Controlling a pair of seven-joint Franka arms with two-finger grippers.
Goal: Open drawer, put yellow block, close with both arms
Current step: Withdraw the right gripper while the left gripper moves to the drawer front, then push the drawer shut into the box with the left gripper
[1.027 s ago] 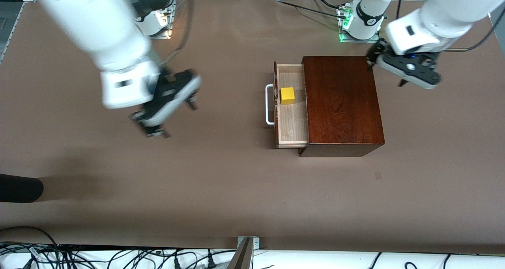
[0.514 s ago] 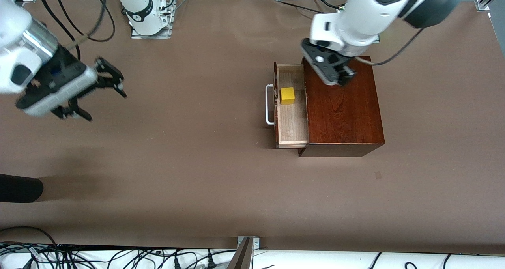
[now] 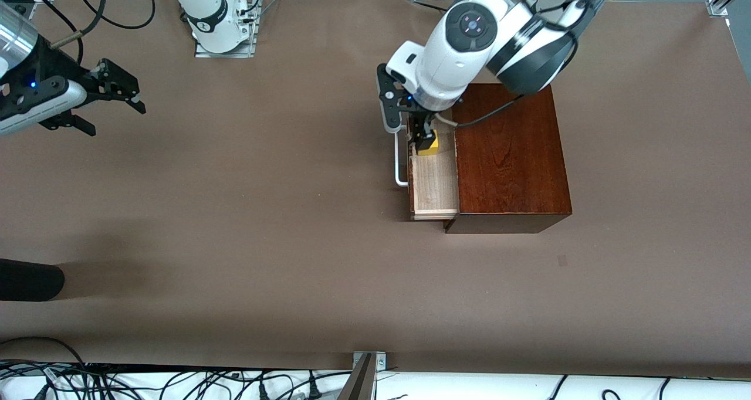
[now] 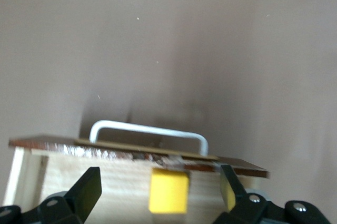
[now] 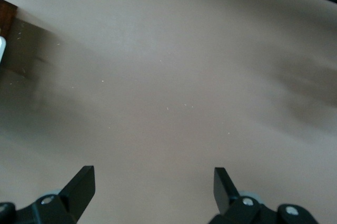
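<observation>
The left claw is hovering wide over the yellow block in the open drawer; the right claw is waiting wide above the surface.

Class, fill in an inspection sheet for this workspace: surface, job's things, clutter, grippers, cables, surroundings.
Surface: brown table, bare around the box.
Job's things: drawer pulled out of the dark wooden box; yellow block inside the drawer, by its front.
Clutter: nothing seen.
Grippers: left gripper over the drawer, fingers open either side of the block; right gripper open over bare table at the right arm's end.
Cables: black cables along the table edge nearest the camera.
Surroundings: dark object at the table's edge.
</observation>
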